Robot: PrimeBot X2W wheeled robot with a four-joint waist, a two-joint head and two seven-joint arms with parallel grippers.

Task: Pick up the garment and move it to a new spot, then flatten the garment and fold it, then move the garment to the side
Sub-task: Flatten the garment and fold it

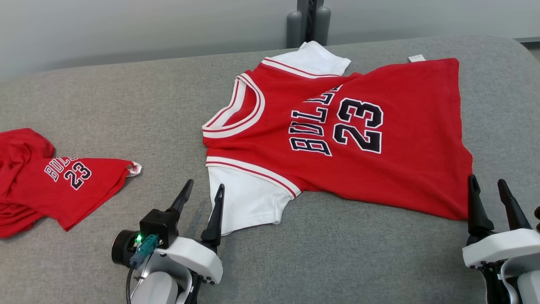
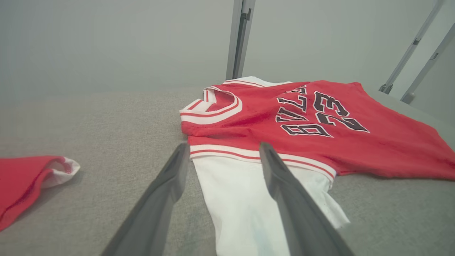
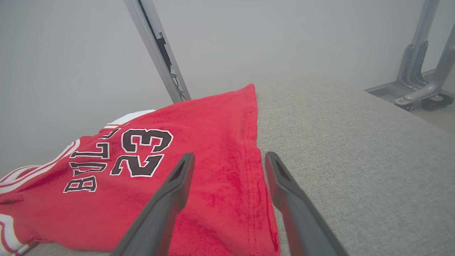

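Red garment (image 1: 396, 177), white sleeves (image 1: 249, 202), black lettering (image 1: 358, 125), grey tabletop (image 1: 126, 97)

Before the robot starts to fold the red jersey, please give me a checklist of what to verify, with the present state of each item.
1. Left gripper open: ok, jaws apart at the near white sleeve.
2. Right gripper open and holding nothing: ok, at the hem corner.
3. Jersey flat: not ok, a crease by the far sleeve hides part of the lettering.
4. Jersey wholly on the table: ok.
5. Second red garment apart from the jersey: ok, it lies off to the left.
6. Fingertips touching cloth: no, both hands are above it.
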